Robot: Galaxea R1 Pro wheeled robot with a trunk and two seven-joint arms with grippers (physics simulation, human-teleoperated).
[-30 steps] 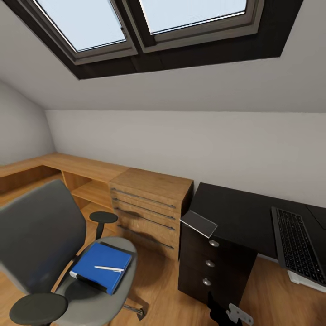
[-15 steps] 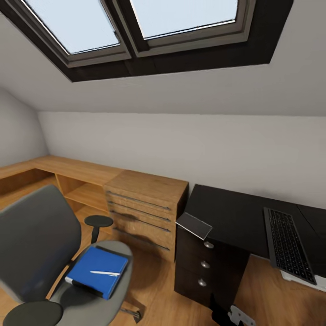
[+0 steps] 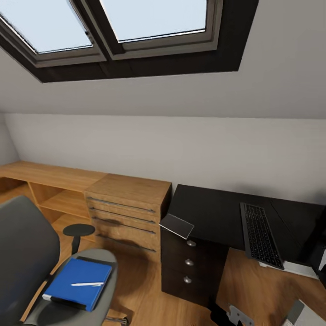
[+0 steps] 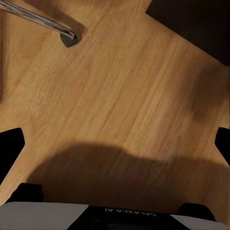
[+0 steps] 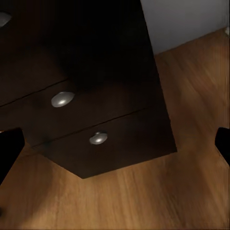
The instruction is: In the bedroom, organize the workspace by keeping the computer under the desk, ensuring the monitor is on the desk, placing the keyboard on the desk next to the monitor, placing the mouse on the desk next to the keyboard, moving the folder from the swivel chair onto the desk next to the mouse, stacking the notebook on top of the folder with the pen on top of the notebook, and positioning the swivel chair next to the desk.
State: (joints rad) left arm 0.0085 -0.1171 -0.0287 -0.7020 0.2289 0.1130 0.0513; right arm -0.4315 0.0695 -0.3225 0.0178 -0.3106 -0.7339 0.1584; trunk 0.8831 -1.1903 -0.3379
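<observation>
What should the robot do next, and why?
Probably keep turning right toward the black desk, since the head view is already swinging that way, while both grippers, open and empty, hang over the wooden floor.

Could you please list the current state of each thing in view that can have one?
Bright blue folder: lying flat on the grey swivel chair.
White pen: resting on the folder.
Grey notebook: overhanging the black desk corner.
Dark keyboard: flat on the desk.
Desk drawers: shut.
Left gripper: open.
Right gripper: open.
</observation>
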